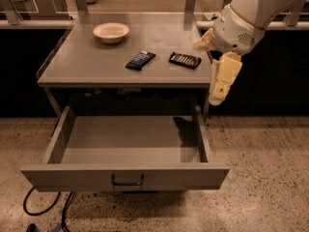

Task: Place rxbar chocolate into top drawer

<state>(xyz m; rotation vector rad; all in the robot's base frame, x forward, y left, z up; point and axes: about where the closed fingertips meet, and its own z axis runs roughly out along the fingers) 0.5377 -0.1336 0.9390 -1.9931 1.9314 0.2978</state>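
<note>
Rxbar chocolate (185,60) lies flat on the grey table (82,64), near its right edge. A dark blue bar (140,60) sits just left of it, apart, and a pale bowl (111,32) farther back. Top drawer (72,177) stands pulled out below, its dark handle (127,180) at front centre. Gripper (219,88) hangs pointing down beside the table's right front corner, clear of the bar; it is fully open.
</note>
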